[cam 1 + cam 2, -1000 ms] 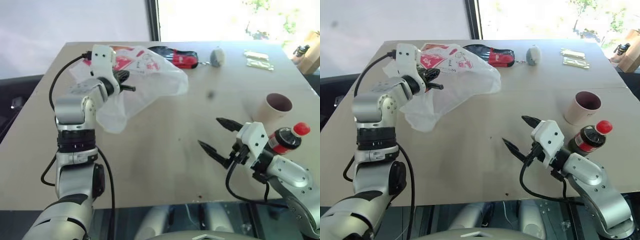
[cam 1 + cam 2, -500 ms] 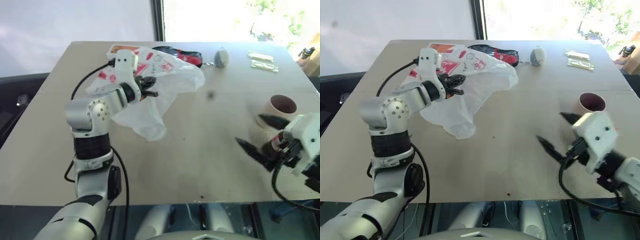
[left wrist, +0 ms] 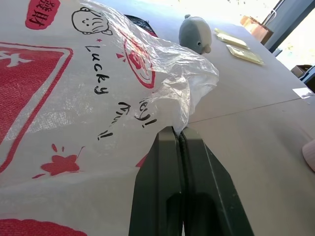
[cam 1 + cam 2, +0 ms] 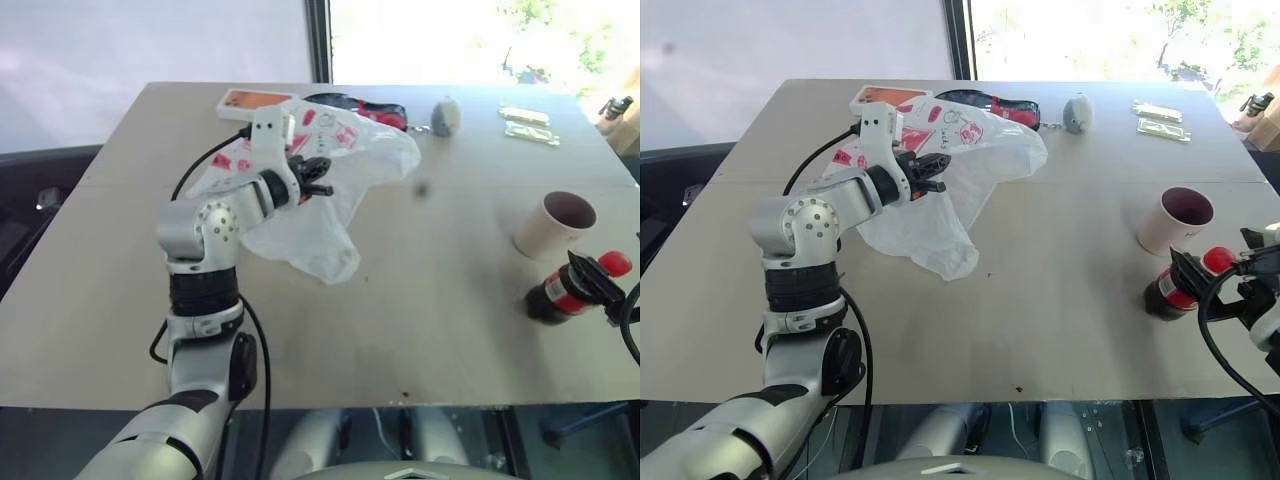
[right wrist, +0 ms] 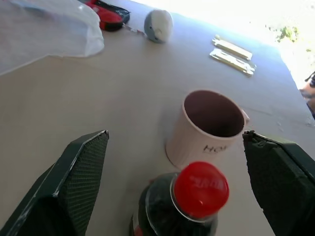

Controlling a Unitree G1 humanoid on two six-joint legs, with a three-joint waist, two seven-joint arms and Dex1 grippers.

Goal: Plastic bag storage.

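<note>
Jaws of the left gripper (image 3: 179, 135) are pinched shut on the thin, crinkly white plastic bag with red marks (image 4: 320, 215), which hangs soft and light over the table (image 4: 440, 300), while the right gripper's (image 5: 177, 162) jaws stand wide apart.

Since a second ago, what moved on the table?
The left gripper, jaws shut on the plastic bag, carried it rightward toward the table's middle. The right gripper, jaws wide open, swung right to the bottle beside the cup. Cup, bottle and the grey toy stayed put.
</note>
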